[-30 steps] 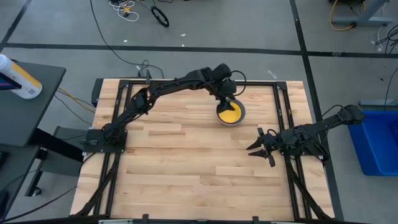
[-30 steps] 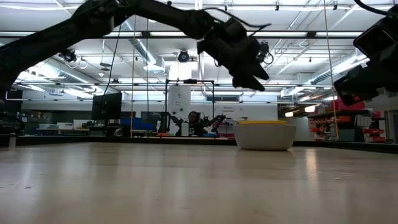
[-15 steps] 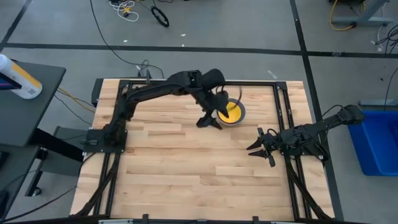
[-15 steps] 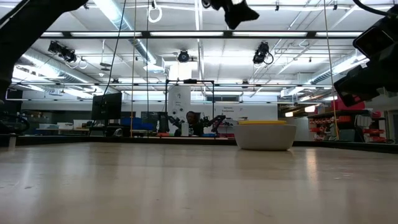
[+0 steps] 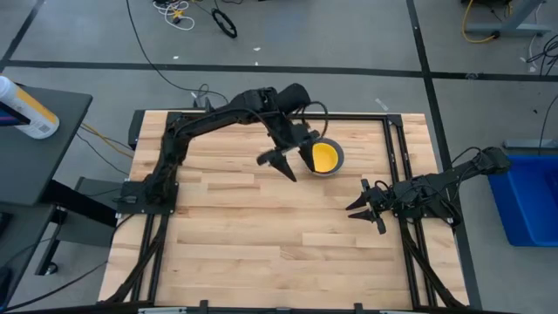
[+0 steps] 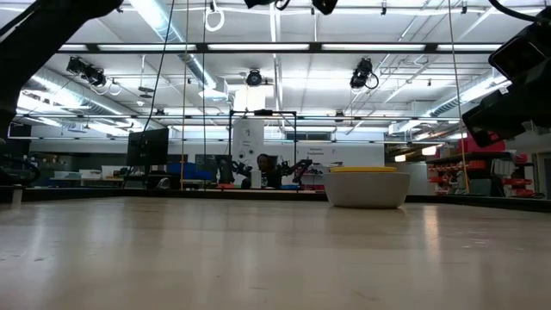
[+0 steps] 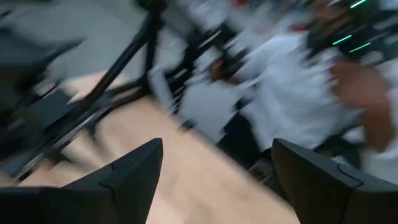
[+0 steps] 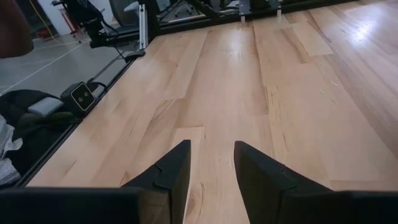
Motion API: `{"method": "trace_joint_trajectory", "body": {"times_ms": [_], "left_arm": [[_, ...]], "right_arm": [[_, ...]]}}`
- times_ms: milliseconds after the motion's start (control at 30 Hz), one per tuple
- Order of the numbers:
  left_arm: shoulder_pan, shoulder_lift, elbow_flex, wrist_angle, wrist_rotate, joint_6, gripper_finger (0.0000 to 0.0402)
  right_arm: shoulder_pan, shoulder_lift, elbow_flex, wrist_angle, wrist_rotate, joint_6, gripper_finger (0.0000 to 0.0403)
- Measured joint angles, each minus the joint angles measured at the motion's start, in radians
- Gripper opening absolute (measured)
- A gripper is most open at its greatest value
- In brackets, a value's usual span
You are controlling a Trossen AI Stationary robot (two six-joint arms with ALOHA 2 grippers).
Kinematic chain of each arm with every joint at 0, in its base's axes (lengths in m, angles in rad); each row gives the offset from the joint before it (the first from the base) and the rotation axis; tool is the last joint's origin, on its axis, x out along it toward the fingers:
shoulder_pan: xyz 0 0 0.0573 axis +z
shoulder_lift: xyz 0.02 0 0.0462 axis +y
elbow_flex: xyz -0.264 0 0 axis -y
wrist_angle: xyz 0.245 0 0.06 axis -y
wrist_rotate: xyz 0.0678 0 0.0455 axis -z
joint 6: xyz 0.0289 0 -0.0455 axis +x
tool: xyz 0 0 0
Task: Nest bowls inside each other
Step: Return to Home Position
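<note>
A stack of bowls [image 5: 323, 157] stands right of centre at the back of the table. A yellow bowl sits inside a grey one, and its rim [image 6: 365, 170] shows above the grey wall [image 6: 366, 189] in the low view. Other bowls in the stack do not show. My left gripper [image 5: 277, 166] hangs open, high above the table, just left of the stack, with nothing between its fingers [image 7: 124, 180]. My right gripper [image 5: 356, 208] waits open at the table's right side, low over the wood [image 8: 212, 165], and holds nothing.
Bare wooden table [image 5: 261, 235] lies in front of and left of the stack. Black frame rails [image 5: 410, 157] run along the table's sides. In the left wrist view a person in a white shirt [image 7: 292, 87] is seen beyond the table.
My left gripper has risen from just above the bowl stack, going up out of the low view. It has swung toward the table's left and near side and turned at the wrist. The stack has stayed where it was.
</note>
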Motion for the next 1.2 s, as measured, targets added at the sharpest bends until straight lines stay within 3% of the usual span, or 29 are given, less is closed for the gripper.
{"method": "trace_joint_trajectory", "body": {"times_ms": [100,200,333,467,567,767,867,1000,1100,1200], "left_arm": [[0.024,0.0,0.0,0.021,0.154,-0.021,0.0304],[0.037,0.0,0.0,0.034,0.214,-0.052,0.029],[0.036,0.0,0.0,0.066,0.069,-0.045,0.0274],[0.016,0.001,0.0,0.11,-0.137,-0.155,0.027],[0.0,-0.012,-0.003,-0.027,-0.186,0.033,0.0273],[0.017,-0.12,-0.02,-0.418,0.033,0.454,0.0272],[0.025,-0.185,-0.137,-0.464,0.089,0.634,0.027],[0.054,-0.319,-0.382,-0.401,0.101,0.697,0.0271],[0.1,-0.444,-0.609,-0.232,0.097,0.664,0.0271],[0.143,-0.615,-0.866,0.078,0.06,0.5,0.0269]], "right_arm": [[0.0,0.0,0.0,0.0,0.0,0.0,0.0129],[0.0,0.0,0.0,0.0,0.0,0.0,0.0129],[0.0,0.0,0.0,0.0,0.001,0.0,0.0131],[0.0,0.0,0.0,0.0,0.001,0.0,0.0129],[0.0,0.0,0.0,0.0,0.001,0.001,0.0131],[0.0,0.0,0.0,-0.001,-0.003,0.048,0.0129],[0.0,0.0,0.0,-0.001,-0.006,0.047,0.0131],[0.0,0.0,0.0,-0.002,-0.006,0.043,0.0133],[0.0,0.0,0.0,-0.002,-0.006,0.04,0.0133],[0.0,0.0,0.0,-0.002,-0.007,0.041,0.0132]]}}
